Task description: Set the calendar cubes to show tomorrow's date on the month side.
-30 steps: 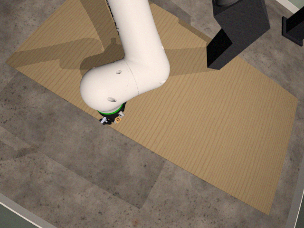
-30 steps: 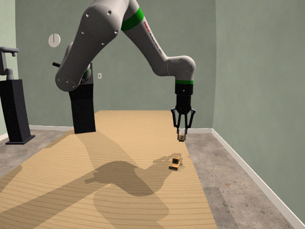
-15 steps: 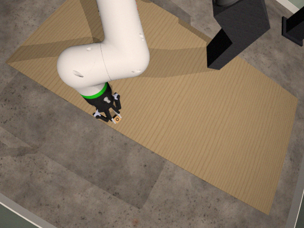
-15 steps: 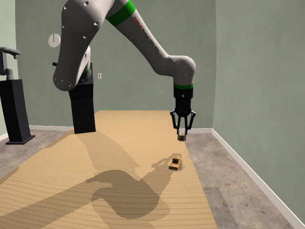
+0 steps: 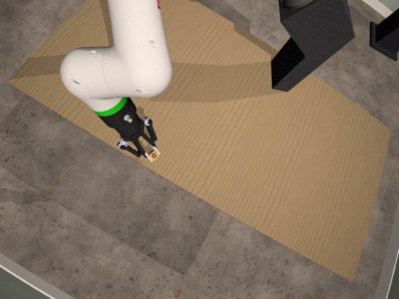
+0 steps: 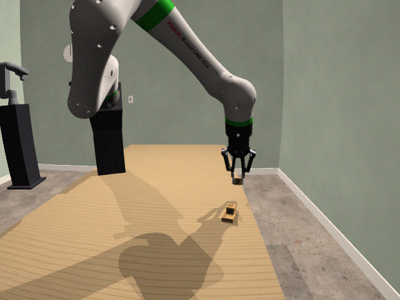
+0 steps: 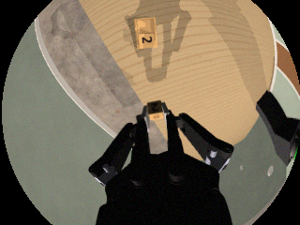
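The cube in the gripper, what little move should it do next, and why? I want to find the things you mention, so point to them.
Probably lower the held cube (image 5: pixel 154 156) (image 6: pixel 237 181) (image 7: pixel 155 111) onto the table beside the tray (image 6: pixel 227 220) (image 7: pixel 145 23) and let go, because it hangs tilted in the air, and once set down it can be gripped another way.

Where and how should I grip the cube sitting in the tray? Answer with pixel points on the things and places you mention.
I'd come from straight above the cube (image 6: pixel 230 209) (image 7: pixel 147 39), fingers on two opposite upright sides. It sits flat and rises above the tray (image 6: pixel 227 220) (image 7: pixel 144 23), so its upper sides look reachable.
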Controlling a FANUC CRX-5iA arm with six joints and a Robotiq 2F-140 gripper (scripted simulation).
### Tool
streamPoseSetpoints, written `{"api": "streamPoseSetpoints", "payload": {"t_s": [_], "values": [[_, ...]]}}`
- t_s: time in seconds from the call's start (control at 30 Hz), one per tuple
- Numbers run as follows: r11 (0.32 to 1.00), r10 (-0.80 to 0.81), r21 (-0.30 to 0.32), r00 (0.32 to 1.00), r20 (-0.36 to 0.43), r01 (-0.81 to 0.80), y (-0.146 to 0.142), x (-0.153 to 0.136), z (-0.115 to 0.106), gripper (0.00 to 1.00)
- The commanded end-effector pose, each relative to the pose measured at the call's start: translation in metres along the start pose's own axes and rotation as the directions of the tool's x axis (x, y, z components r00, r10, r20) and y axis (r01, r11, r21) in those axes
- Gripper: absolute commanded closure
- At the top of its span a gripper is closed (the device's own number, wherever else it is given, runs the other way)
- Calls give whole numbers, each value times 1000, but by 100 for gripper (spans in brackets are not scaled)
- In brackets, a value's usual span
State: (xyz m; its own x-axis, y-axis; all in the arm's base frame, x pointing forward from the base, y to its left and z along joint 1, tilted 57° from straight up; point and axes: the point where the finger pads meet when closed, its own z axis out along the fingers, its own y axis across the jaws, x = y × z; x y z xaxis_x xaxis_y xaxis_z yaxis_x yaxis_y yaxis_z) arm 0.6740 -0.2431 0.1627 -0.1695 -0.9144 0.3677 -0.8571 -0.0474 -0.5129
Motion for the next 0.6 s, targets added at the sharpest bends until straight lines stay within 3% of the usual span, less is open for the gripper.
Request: {"api": "streamPoseSetpoints", "payload": {"t_s": [0.0, 0.33, 0.57], "values": [[1000, -6, -2, 997, 82, 6, -3, -2, -2, 76], [1000, -2, -10, 995, 95, 3, -1, 6, 0, 76], [999, 11, -37, 979, 204, -3, 7, 15, 4, 76]]}}
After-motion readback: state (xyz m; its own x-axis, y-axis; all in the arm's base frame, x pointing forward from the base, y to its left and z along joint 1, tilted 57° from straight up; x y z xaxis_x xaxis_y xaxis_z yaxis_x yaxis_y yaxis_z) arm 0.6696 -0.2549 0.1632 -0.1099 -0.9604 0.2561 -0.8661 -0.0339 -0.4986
